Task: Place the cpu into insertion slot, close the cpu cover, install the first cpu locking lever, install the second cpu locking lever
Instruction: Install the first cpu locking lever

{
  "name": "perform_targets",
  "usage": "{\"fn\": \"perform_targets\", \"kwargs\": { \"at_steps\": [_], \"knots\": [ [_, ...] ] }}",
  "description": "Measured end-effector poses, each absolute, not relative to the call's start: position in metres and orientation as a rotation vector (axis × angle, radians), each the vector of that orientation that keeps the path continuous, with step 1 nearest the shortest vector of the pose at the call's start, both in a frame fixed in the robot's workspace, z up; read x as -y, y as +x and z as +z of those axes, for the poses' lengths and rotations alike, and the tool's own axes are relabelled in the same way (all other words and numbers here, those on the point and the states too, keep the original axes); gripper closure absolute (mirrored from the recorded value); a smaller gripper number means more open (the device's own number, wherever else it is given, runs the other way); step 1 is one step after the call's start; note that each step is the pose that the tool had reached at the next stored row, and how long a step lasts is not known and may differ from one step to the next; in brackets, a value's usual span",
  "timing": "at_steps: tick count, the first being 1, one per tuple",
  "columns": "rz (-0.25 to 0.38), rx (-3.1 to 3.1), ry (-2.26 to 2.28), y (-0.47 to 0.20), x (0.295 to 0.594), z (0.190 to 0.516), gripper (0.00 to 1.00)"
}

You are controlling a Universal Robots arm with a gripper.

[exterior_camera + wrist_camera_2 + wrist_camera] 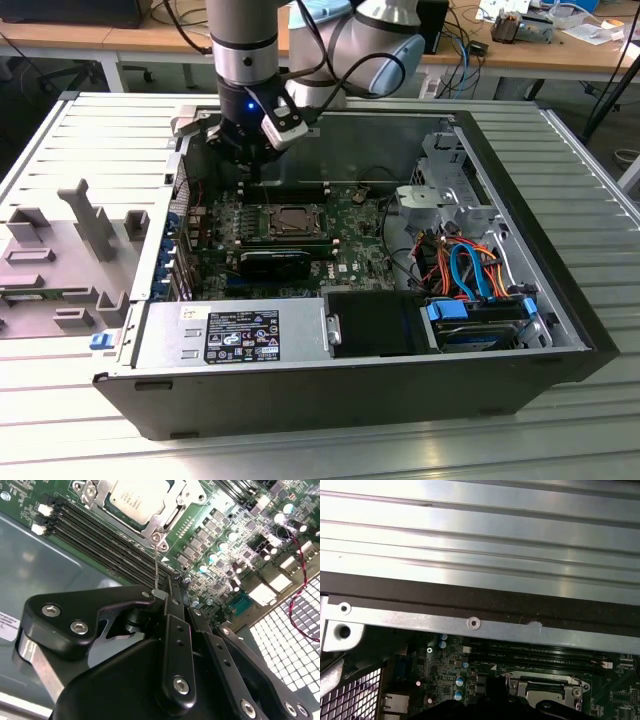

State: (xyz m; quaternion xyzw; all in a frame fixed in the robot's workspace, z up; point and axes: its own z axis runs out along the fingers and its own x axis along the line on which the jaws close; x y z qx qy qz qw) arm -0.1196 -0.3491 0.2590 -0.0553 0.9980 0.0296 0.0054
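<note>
arm vertical over motherboard (pixel 300 235) | gripper (pixel 167 592) fingers closed, pinching thin locking lever (pixel 156 570) | cpu (pixel 137 495) seated, partly cropped

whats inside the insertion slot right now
The cpu sits in the insertion slot, its silvery-grey top showing through the window of the cpu cover, which lies closed over it. The socket's contacts beneath the chip are covered, so they cannot be seen.

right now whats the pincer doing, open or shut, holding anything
Pincer: shut on a thin wire lever beside the chip socket, with the chip already seated under its cover.
</note>
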Motion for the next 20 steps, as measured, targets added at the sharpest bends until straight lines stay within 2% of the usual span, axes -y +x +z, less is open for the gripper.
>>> {"fn": "perform_targets", "kwargs": {
  "at_steps": [20],
  "knots": [
    [0.103,-3.133,-0.181,-0.100,0.349,0.254,0.89]
  ]
}}
